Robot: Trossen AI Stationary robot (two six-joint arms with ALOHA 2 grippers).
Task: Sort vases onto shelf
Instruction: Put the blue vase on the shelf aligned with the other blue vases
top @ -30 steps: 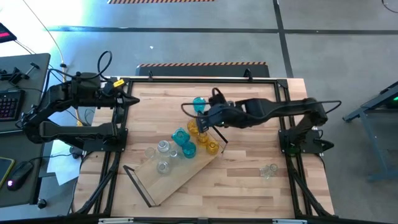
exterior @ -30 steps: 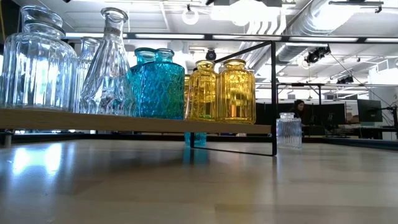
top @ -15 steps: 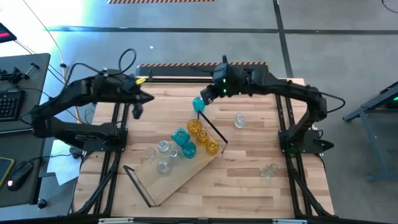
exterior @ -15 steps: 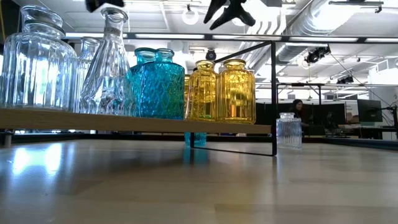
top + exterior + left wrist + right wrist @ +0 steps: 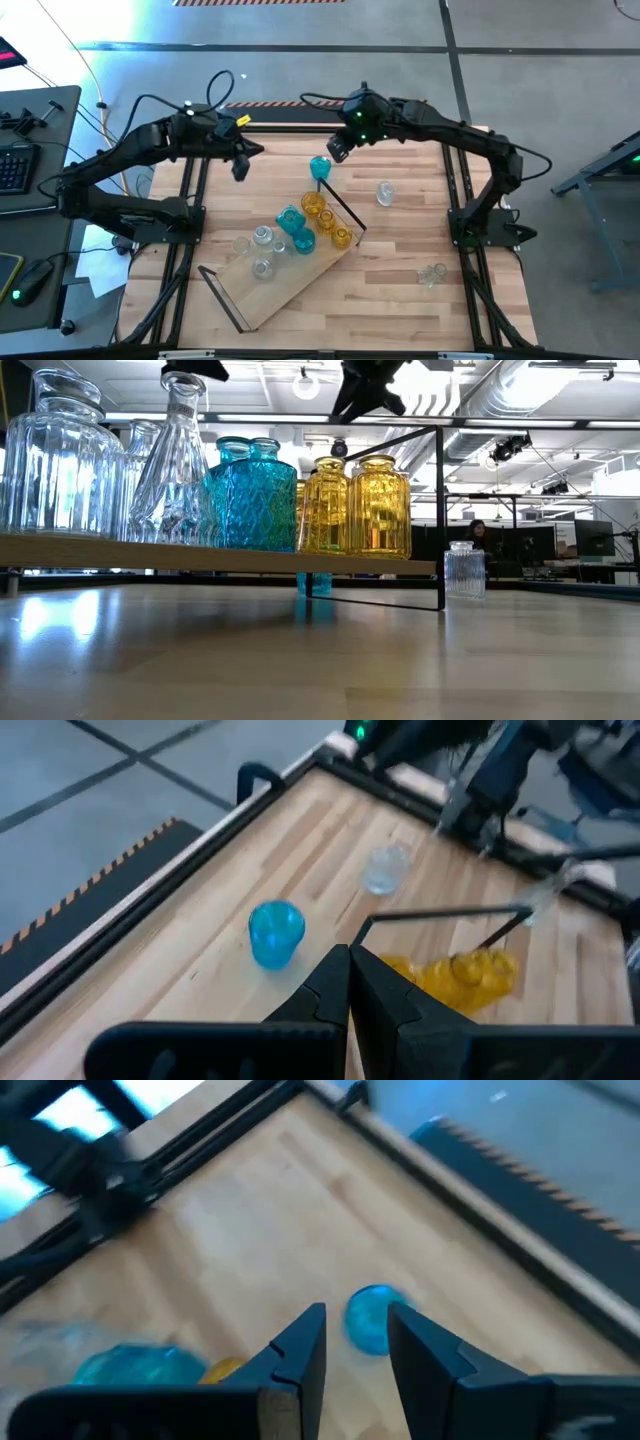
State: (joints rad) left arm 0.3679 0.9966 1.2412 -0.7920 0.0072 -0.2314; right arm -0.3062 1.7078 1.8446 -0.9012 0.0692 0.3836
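A teal vase [image 5: 320, 167] stands alone on the tabletop near the far edge; it also shows in the left wrist view [image 5: 275, 932] and the right wrist view [image 5: 371, 1318]. My right gripper [image 5: 338, 150] hovers open and empty just above and beyond it. My left gripper [image 5: 240, 165] is shut and empty, in the air to the vase's left. The shelf [image 5: 300, 275] lies at a slant mid-table and carries clear vases [image 5: 262, 236], teal vases [image 5: 296, 230] and amber vases [image 5: 326, 220] standing on their bases.
A clear vase [image 5: 385, 192] stands on the table right of the shelf's black wire frame [image 5: 345, 210]. Another clear vase [image 5: 433, 273] stands near the right edge. Bare tabletop lies at the far left and near right.
My right gripper has moved from over the shelf's amber vases and gone toward the far edge, ending above the lone teal vase. My left gripper has swung from the table's left edge toward the middle. The vases have stayed put.
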